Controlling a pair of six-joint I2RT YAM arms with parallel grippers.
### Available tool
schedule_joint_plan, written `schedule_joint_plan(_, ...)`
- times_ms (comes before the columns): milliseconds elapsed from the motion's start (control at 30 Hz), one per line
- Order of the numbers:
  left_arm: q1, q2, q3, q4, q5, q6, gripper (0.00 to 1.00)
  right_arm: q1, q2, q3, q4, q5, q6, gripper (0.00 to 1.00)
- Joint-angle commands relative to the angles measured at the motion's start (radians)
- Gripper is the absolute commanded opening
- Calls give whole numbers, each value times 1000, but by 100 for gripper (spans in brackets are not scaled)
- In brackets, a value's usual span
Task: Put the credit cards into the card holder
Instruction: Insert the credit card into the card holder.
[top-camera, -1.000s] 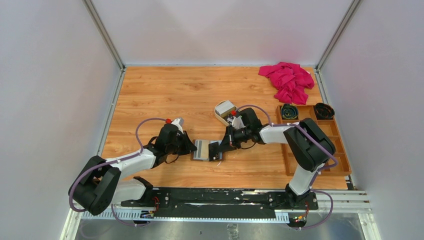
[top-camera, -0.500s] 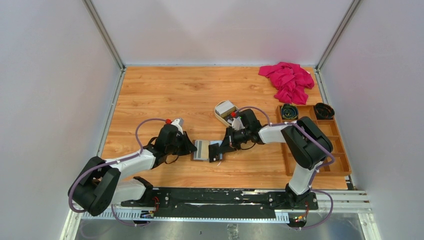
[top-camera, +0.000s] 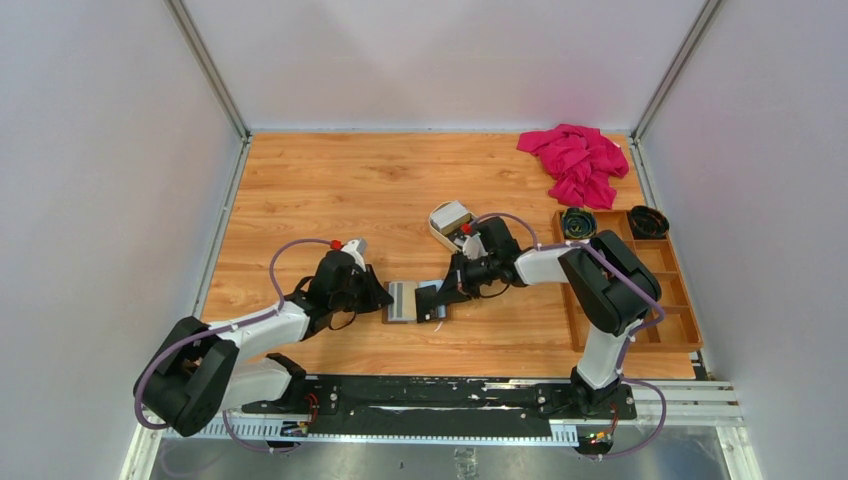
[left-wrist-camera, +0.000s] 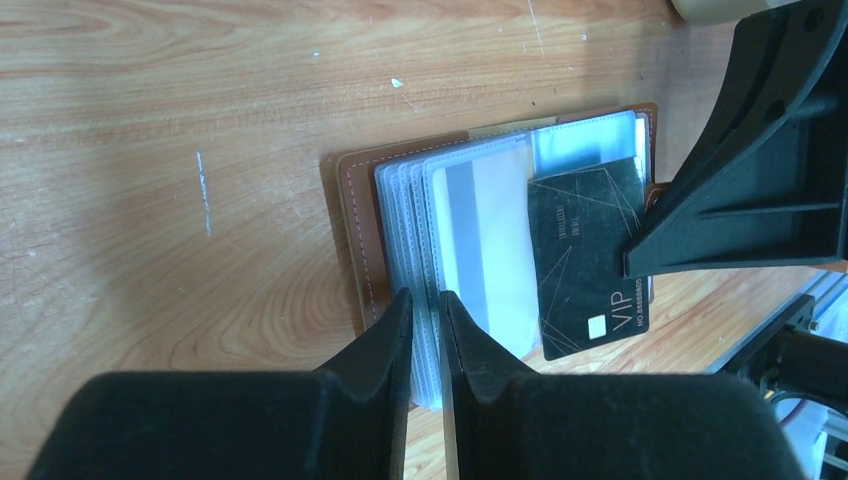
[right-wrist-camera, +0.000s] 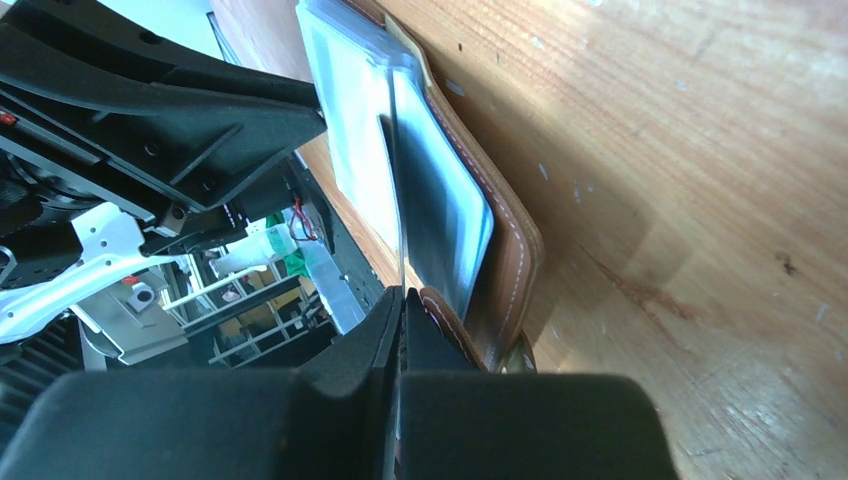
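The brown card holder (top-camera: 402, 301) lies open on the table between my two grippers, its clear inner sleeves up. My left gripper (top-camera: 384, 299) is shut on the edge of several sleeves (left-wrist-camera: 425, 300), holding them apart from the top sleeve (left-wrist-camera: 480, 250). My right gripper (top-camera: 440, 293) is shut on a black credit card (left-wrist-camera: 585, 262) marked VIP. The card lies over the holder's right half, its far end at a sleeve. In the right wrist view the card (right-wrist-camera: 397, 190) shows edge-on between the shut fingers (right-wrist-camera: 402, 305), beside the holder's leather cover (right-wrist-camera: 512, 262).
A cream oval tin tray (top-camera: 450, 222) with a grey card in it stands just behind my right wrist. A wooden compartment box (top-camera: 630, 290) holding dark coiled items is at the right edge. A pink cloth (top-camera: 575, 160) lies at the back right.
My right gripper has stayed in place with the black card, keeping it over the card holder. My left gripper has stayed on the sleeves.
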Motion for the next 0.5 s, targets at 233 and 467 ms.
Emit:
schedule_joint_plan(233, -32, 44, -38, -95, 11, 19, 15, -10, 35, 30, -12, 38, 13, 0)
schedule_joint_plan(467, -33, 49, -40, -94, 10, 21, 15, -29, 19, 37, -30, 56, -30, 0)
